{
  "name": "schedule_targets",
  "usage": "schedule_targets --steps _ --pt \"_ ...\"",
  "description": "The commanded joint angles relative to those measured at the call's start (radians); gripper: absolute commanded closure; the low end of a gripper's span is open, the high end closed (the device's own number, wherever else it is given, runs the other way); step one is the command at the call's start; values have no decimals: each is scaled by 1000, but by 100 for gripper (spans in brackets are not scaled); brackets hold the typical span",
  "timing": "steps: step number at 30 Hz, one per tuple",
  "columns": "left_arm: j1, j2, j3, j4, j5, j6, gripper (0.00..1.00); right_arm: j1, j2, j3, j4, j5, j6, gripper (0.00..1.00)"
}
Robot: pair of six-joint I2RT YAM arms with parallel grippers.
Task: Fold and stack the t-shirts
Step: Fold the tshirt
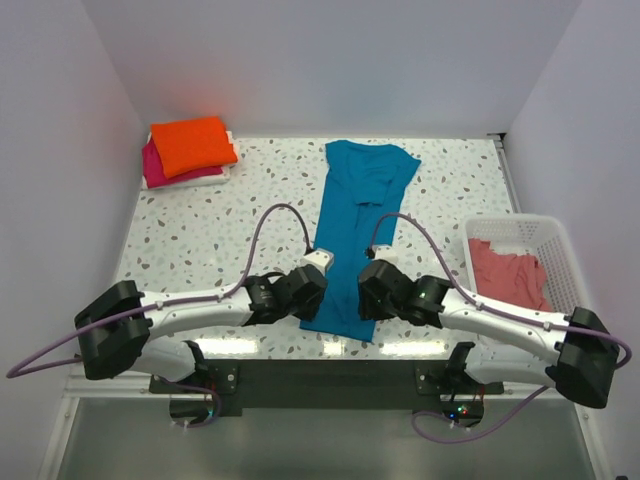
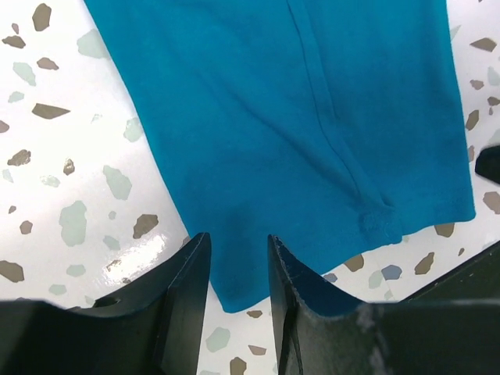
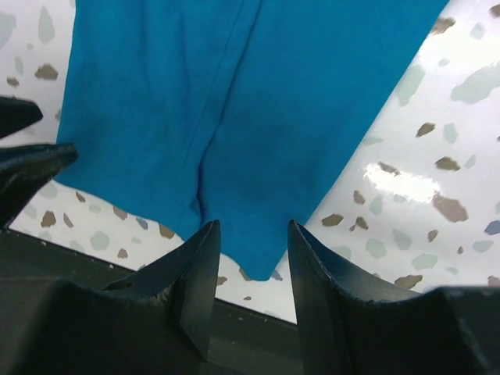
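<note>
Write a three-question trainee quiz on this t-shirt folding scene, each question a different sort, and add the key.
1. True or false: the orange t-shirt lies on top of the magenta t-shirt.
2. Where on the teal t-shirt are the left gripper and right gripper? A collar; B near hem corners; C sleeves.
3. Fill in: the white basket holds the ____ t-shirt.
Key: 1 true; 2 B; 3 salmon, the salmon t-shirt.

Bare table point(image 1: 250, 190) lies open between the folded shirts point(image 1: 192, 145) and teal shirt point(image 1: 360, 230); the basket point(image 1: 515, 222) seemingly crowds the right edge.
</note>
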Motion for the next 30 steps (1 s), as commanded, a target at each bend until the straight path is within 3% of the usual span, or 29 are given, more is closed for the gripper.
schedule_targets --steps 1,21,26,30 --pt "-19 6 36 -30 -68 21 61 64 20 -7 -16 68 82 56" --pt "-59 109 29 -56 -101 -13 59 164 110 -74 39 68 173 57" --pt "-59 109 7 -47 -94 -19 67 167 118 -99 54 65 189 61" --pt "-59 103 -2 -44 -84 -24 78 167 97 -122 52 62 206 72"
